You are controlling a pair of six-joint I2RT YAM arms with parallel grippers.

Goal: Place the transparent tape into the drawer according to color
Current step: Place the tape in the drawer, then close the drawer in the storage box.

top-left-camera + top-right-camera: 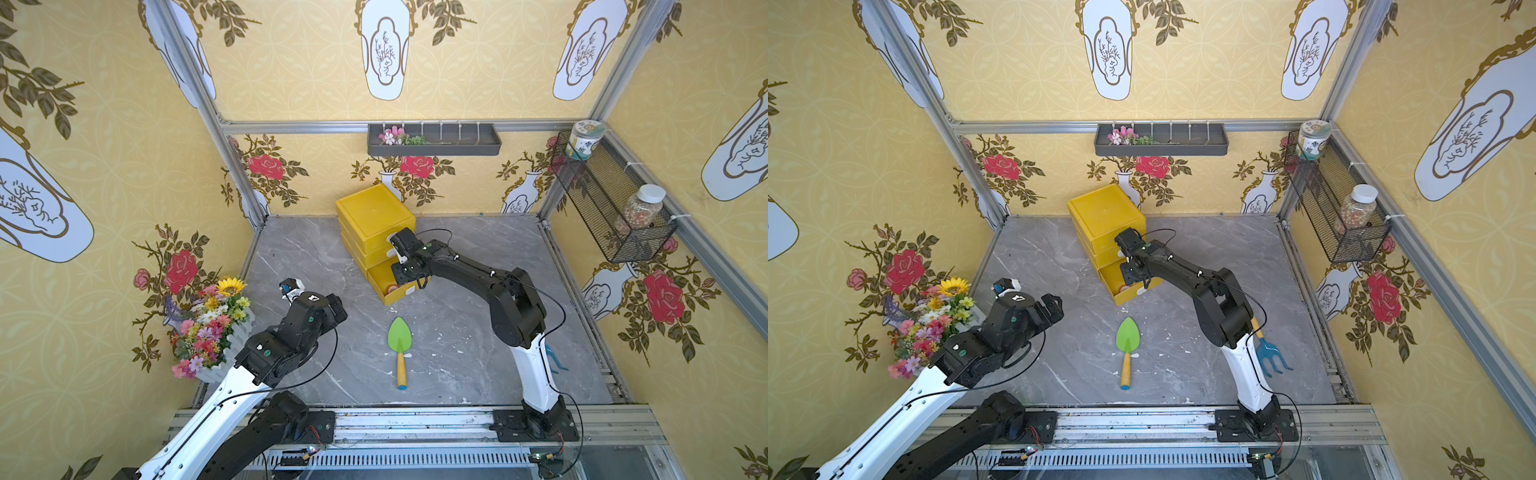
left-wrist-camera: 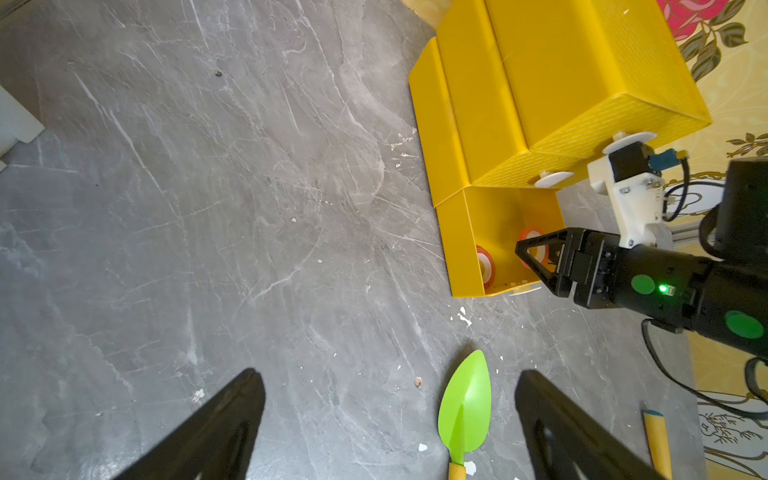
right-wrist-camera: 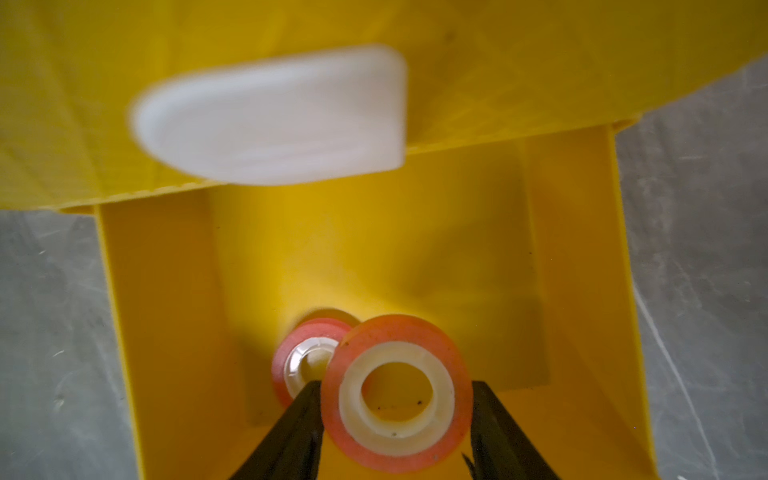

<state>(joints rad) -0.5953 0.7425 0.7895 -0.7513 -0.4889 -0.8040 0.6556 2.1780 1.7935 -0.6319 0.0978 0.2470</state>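
1. Towards the left, the left gripper point(image 2: 390, 432) hung over the grey marble-patterned tabletop point(image 2: 208, 208). Its jaws were spread wide and held nothing.
2. In the front half of the table, a green plastic trowel with a yellow wooden handle point(image 1: 400, 337) lay flat, its blade pointing towards the back wall.
3. A blue plastic hand fork with a yellow handle point(image 1: 1273, 355) lay beside the lower part of the right arm, which partly hid it in a top view.
4. Beyond the trowel, the bottom drawer point(image 1: 384, 275) of a yellow plastic three-drawer cabinet point(image 1: 374, 212) stood open. The two drawers above it were shut.
5. The right gripper point(image 3: 394, 386) reached down into that open drawer. Its jaws were about half open, with one finger against each side of a red-tinted see-through tape roll with a pale core point(image 3: 399, 327). It held the roll above the drawer floor.
6. A second red-tinted tape roll point(image 3: 316, 327) rested lower in the same drawer, just beside the held one. The held roll and one finger partly covered it.
7. Farthest back, the cabinet stood close to the flowered yellow wall.
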